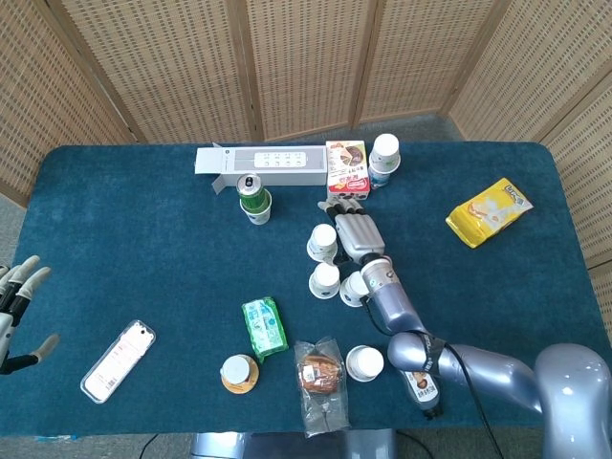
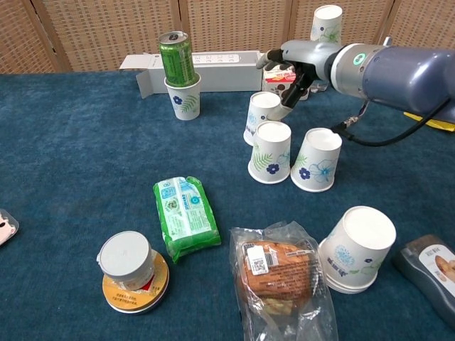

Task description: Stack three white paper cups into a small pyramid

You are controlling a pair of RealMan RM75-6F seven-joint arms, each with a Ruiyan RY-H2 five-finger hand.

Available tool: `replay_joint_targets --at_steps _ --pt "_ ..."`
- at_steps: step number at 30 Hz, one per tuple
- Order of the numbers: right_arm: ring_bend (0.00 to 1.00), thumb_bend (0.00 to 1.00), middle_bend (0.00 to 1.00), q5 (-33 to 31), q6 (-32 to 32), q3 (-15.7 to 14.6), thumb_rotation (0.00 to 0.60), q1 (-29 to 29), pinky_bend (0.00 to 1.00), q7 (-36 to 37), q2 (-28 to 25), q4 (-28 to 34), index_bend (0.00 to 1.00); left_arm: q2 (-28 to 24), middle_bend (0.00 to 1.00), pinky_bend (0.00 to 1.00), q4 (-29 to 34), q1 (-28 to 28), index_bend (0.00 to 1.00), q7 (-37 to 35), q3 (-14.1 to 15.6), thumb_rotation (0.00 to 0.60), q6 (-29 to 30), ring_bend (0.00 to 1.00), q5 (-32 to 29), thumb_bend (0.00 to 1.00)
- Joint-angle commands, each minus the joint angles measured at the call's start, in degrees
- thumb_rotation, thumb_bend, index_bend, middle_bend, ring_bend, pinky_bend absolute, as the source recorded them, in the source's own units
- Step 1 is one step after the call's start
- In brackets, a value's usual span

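Deep teal worktop (image 1: 143, 229). White paper cups (image 2: 271, 151) printed with blue flowers and green fern leaves. Bright green can (image 2: 175, 58), silver top. Green-and-white wrapped packet (image 2: 185, 217). Yellow snack bag (image 1: 488, 211). Silver-grey right hand (image 1: 354, 226). Pale, dark-jointed left hand (image 1: 17, 306). Tan woven screen (image 1: 306, 57) behind.

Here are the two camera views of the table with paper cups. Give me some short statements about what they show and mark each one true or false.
1. The green can stands in a paper cup. True.
2. The right hand is beside the far cup of the middle group. True.
3. One cup is already stacked on the two front cups. False: all three stand on the cloth.
4. The left hand holds a cup. False: it holds nothing, at the table's edge.
5. The yellow bag lies at the right. True.
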State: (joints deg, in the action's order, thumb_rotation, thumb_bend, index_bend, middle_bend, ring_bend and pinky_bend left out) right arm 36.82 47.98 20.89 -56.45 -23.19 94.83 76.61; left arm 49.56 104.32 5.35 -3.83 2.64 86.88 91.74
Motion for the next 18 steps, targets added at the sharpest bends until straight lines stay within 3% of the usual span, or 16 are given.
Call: replay_joint_targets --at_steps 1,7,11,18 --pt "0.00 0.22 0.00 -0.4 -0.4 -0.3 0.600 -0.9 0.00 -0.1 1.1 -1.8 0.11 0.0 0.00 0.00 -0.1 0.0 0.03 -0.2 -0.1 0.600 -0.2 0.00 -0.1 0.32" --pt "0.00 0.22 0.04 0.2 -1.3 -0.6 0.600 -1.7 0.05 1.2 2.3 -4.4 0.14 -0.1 0.00 0.00 -0.1 -0.1 0.03 -0.3 -0.4 0.600 -0.6 0.00 -0.4 0.32" --pt "0.01 0.22 0.13 1.4 -1.4 -1.1 0.600 -1.9 0.11 2.1 3.3 -6.3 0.17 0.0 0.00 0.00 -0.2 0.0 0.03 -0.4 -0.5 0.600 -1.2 0.00 -0.6 0.32" --pt "0.17 0.23 0.27 2.1 -2.3 -1.5 0.600 -2.1 0.27 3.1 4.4 -9.2 0.30 -0.2 0.00 0.00 0.0 0.1 0.03 -0.8 -0.6 0.600 -2.0 0.00 -0.6 0.32"
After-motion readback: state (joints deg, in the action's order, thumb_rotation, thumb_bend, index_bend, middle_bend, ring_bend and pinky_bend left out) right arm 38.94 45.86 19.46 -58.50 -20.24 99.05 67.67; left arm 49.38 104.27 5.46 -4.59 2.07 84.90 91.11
